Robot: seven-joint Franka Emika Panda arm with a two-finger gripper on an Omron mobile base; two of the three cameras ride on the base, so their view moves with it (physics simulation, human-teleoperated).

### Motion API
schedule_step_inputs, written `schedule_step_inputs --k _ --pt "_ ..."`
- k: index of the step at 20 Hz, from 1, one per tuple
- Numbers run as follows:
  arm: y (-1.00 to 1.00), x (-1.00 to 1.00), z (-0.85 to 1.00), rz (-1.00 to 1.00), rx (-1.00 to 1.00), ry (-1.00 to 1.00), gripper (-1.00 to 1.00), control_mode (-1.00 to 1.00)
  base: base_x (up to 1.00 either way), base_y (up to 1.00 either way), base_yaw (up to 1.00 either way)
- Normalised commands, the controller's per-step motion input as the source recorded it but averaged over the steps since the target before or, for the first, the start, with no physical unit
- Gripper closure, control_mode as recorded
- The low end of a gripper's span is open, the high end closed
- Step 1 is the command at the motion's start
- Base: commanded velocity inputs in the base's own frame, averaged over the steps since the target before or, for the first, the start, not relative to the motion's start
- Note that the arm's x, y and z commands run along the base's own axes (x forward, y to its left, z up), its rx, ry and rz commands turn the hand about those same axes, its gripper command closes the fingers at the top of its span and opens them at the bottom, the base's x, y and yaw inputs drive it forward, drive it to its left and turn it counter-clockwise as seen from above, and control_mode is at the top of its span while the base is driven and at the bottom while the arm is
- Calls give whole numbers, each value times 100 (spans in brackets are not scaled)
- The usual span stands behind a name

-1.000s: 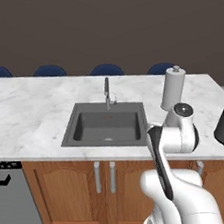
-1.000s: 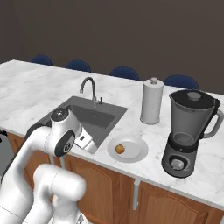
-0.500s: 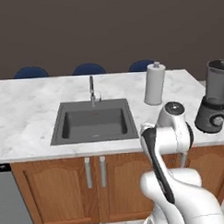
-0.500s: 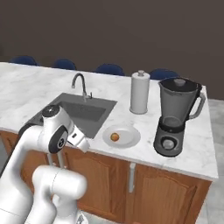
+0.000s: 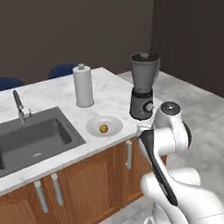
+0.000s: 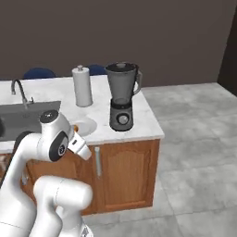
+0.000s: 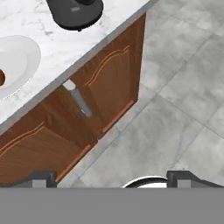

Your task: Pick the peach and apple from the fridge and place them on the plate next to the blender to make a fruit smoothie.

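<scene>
White plate (image 6: pixel 88 125) half hidden behind arm.

Beside the sink (image 5: pixel 34 135): one plate (image 5: pixel 110 124) carrying one peach (image 5: pixel 104 128), one blender (image 5: pixel 143 86), one paper-towel roll (image 5: pixel 83 86), two blue chairs (image 5: pixel 61 71).

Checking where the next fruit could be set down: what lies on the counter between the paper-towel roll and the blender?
In the left base view, only bare marble lies between the roll and the blender. The plate, holding one fruit, sits nearer the front edge.
</scene>
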Motion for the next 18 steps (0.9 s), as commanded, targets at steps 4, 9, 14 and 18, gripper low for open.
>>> schedule_step_inputs --k 4,9,14,18 --pt "0 0 0 0 0 0 -100 100 -34 0 -86" --pt "0 0 0 0 0 0 -100 100 -31 0 -86" --pt "0 0 0 0 0 0 -100 100 -16 0 -83" --pt "0 0 0 0 0 0 -100 100 -1 0 -76"
